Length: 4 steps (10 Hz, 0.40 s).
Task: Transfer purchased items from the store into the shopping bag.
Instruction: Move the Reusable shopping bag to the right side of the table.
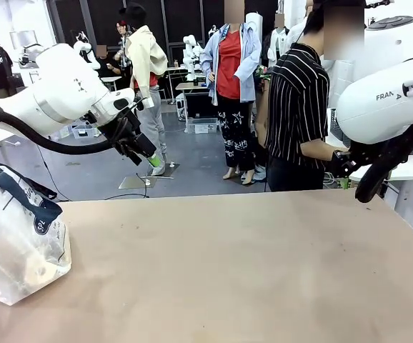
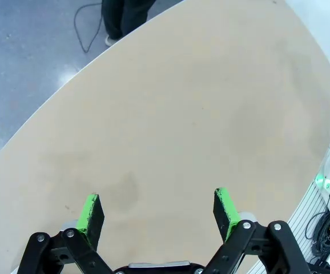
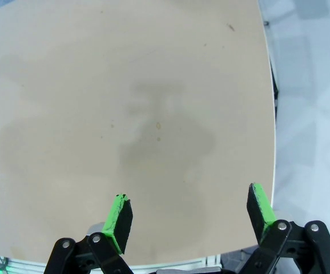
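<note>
Front view puts the shopping bag below and outward of the left gripper; the right gripper hangs well apart; both jaws are spread, empty.

the table is a wide beige board with faint darker stains. the shopping bag lies directly on it, slumped at the near left corner, well below and to the left of the left gripper, with navy handles on top.
</note>
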{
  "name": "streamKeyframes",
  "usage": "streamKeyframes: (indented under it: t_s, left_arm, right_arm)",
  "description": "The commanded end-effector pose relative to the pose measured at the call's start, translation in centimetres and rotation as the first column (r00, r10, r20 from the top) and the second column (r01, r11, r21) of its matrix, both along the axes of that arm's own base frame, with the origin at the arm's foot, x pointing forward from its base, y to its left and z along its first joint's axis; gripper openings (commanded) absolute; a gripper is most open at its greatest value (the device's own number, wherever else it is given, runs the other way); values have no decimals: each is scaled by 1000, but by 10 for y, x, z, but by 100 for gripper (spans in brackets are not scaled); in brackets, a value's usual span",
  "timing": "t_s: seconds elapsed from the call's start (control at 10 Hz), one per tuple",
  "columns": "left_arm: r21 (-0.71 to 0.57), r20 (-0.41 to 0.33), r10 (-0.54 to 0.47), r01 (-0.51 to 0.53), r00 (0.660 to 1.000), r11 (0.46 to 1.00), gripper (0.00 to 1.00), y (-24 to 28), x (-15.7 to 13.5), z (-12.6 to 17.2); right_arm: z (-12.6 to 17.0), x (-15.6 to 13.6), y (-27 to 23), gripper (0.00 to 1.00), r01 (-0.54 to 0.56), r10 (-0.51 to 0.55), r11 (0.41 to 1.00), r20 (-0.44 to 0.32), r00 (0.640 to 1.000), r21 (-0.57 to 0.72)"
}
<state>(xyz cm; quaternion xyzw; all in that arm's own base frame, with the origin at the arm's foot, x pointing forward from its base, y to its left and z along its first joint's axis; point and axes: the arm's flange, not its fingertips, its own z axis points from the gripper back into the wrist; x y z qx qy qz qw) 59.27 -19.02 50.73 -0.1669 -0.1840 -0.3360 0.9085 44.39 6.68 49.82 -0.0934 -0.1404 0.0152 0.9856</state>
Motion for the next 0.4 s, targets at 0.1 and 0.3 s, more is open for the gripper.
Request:
streamKeyframes:
  t_s: [0.1, 0.3]
  left_arm:
    - [-4, -1, -3, 3, 1000, 1000, 100, 2, 0, 1]
    - [-4, -1, -3, 3, 1000, 1000, 100, 2, 0, 1]
  right_arm:
    - [3, 1, -2, 100, -3, 3, 1000, -7, 1000, -18]
    - [3, 1, -2, 100, -3, 3, 1000, -7, 1000, -18]
